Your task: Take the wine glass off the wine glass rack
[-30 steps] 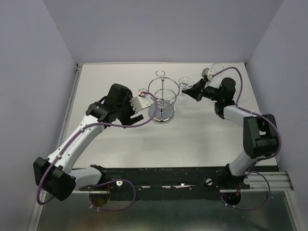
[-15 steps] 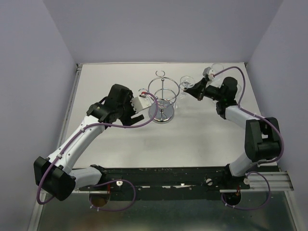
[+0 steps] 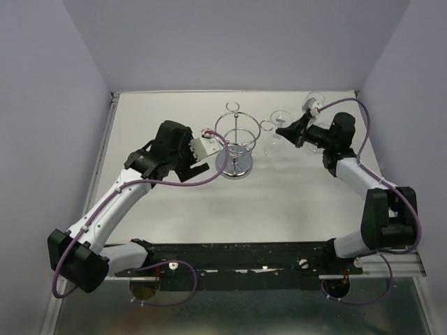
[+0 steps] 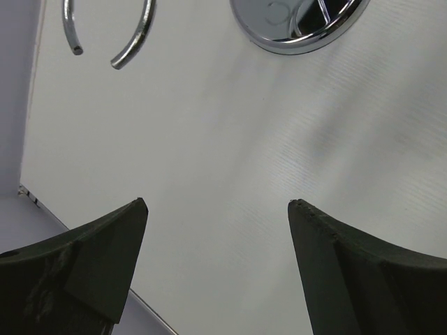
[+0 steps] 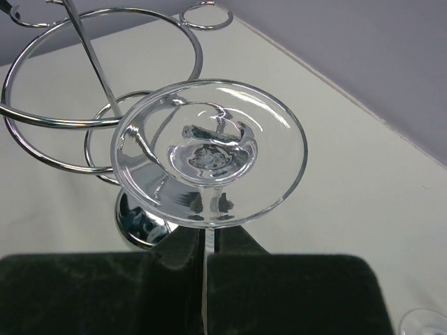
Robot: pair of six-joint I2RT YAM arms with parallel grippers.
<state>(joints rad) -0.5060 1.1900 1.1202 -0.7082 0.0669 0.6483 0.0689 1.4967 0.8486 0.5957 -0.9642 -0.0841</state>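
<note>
Two arms up, read left to right.

The left gripper (image 3: 207, 151) hangs just left of the shiny chrome wire wine glass rack (image 3: 236, 137). Its jaws are spread wide with nothing between them. In your left wrist view the left gripper (image 4: 216, 204) frames only bare white table (image 4: 209, 139). The rack's round mirrored base (image 4: 302, 26) sits at the top edge and a chrome wire loop (image 4: 112, 35) at top left. Neither touches the fingers (image 4: 91, 258).

The rack stands upright mid-table, toward the far side. You can see its central post, large ring and small loops around the rim.

The right gripper (image 3: 284, 128) is to the right of the rack, pointing at it, and is clamped on the stem of the clear wine glass (image 3: 279, 116). In the right wrist view the stem runs down between the dark fingers (image 5: 293, 293) of the right gripper (image 5: 207, 241), and they are closed tight on it. The round foot of the wine glass (image 5: 209, 150) sticks out past the fingertips toward the rack.

From the top camera the foot sits just right of the rack's right-hand small loop and looks clear of it. In the wrist view the foot overlaps the ring and loops behind it, so you can't confirm the gap from there. The bowl end is hidden behind the gripper.
</note>
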